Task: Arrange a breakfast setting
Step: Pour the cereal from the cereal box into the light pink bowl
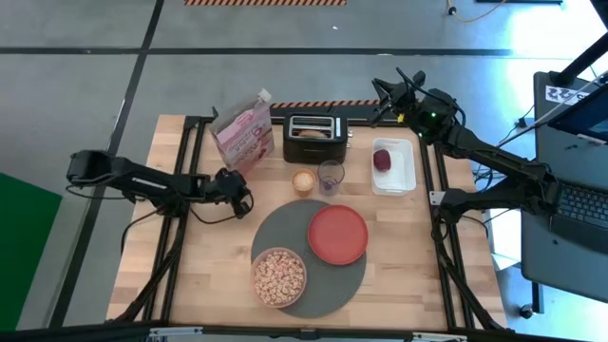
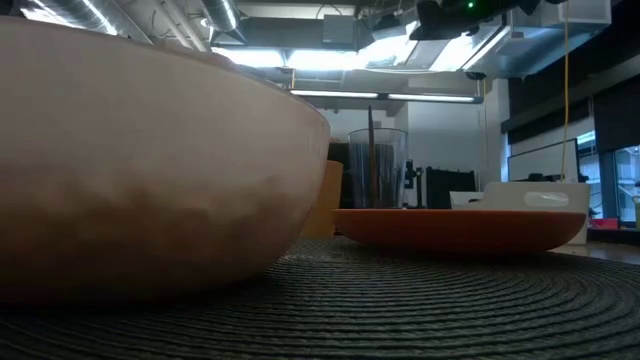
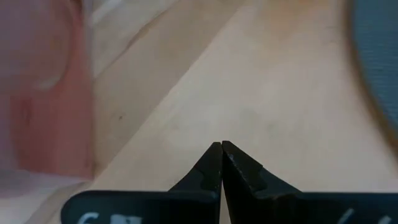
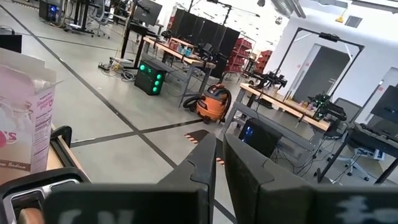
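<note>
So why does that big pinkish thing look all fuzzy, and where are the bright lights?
Low view: the pale round bowl sits so near the camera that it blurs, while the woven dark-grey mat is sharper and the ceiling strip lights glare. Left wrist view: the pink carton is blurred and the shut left gripper looks sharp.

Woven mat (image 1: 332,275) — pale wood table (image 1: 209,275)
</note>
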You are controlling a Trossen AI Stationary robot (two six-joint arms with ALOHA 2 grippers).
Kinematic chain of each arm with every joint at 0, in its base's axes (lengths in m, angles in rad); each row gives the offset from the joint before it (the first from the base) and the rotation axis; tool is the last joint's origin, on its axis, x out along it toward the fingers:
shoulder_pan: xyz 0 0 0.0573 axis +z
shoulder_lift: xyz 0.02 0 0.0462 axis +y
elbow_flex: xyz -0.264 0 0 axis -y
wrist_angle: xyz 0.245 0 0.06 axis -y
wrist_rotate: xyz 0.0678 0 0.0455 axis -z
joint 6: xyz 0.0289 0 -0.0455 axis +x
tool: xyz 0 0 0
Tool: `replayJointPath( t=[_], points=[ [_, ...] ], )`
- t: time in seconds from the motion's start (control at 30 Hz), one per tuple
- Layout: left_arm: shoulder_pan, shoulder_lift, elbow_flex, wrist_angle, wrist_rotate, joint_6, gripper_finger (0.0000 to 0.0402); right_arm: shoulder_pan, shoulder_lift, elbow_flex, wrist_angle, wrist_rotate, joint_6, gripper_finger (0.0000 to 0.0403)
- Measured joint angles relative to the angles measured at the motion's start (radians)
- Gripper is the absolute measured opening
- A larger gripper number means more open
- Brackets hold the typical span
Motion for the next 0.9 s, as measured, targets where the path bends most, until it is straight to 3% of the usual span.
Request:
replayJointPath(
  t=[0.27,0.47,0.9],
  points=[
    [-0.001,0.136,0.004,0.073,-0.090,-0.174,0.0000,0.000,0.000,0.000,0.001,0.000,0.000,0.0035],
    [0.002,0.191,0.002,0.158,-0.158,-0.216,0.0000,0.000,0.000,0.000,0.000,0.000,0.000,0.0035],
    [0.111,0.246,0.003,0.172,-0.167,-0.259,0.0000,0.000,-0.001,0.000,0.000,0.000,0.000,0.0035]
  ],
)
